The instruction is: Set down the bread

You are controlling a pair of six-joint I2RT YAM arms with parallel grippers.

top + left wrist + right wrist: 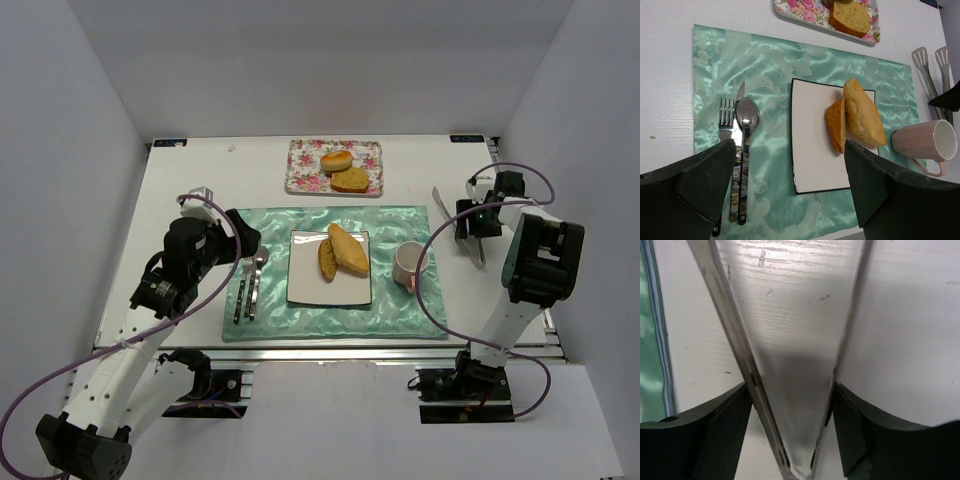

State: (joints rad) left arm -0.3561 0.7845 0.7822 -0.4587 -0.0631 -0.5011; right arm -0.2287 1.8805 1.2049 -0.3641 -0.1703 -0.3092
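1. The bread [345,250] lies as two golden pieces on the white square plate [330,290]. The larger piece is on the right and the smaller piece [327,260] rests against its left side.
2. The plate sits in the middle of a teal placemat [400,310] on the white desk [200,170].
3. At the back of the desk, a floral tray [300,170] carries a round bun [336,160] and a brown slice [351,180] in front of it.
4. A pink mug [410,263] stands on the placemat just right of the plate, its handle pointing toward the near edge.
5. A fork [726,117] and a spoon [747,117] lie side by side on the left part of the placemat. A knife tip [740,92] shows between them.
6. The left gripper [790,150] hovers over the cutlery with its fingers spread wide and nothing between them.
7. The right gripper [791,390] is at the right side of the desk, off the placemat, over a pair of metal tongs [735,335].
8. Its jaws stand apart and straddle the tongs near their hinged end. The two splayed tong arms run right along the inner faces of the fingers [715,425].
9. The pictures do not settle whether the fingers press on the arms.
10. In the left wrist view the tong heads [927,75] rest on the bare desk beyond the mug.
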